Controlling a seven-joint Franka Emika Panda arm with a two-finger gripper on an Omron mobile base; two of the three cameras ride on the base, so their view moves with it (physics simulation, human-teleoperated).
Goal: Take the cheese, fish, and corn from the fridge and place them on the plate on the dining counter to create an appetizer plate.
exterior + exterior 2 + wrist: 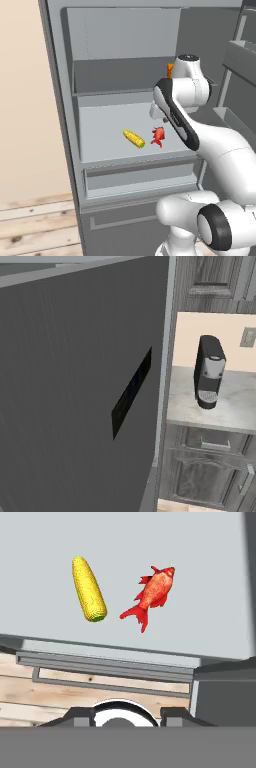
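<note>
1. Left base view: the fridge (65, 125) stands open; the corn (134, 138) and the fish (158, 136) lie near each other on a shelf, with an orange bit, likely the cheese (170, 70), showing behind the arm.
2. Right base view: a grey door panel (75, 396) and a coffee machine (208, 378).
3. Hand view: the gripper (119, 718) hovers over both foods, gripping nothing; its spread I cannot tell. Judging from this, nothing is plated yet.
</note>
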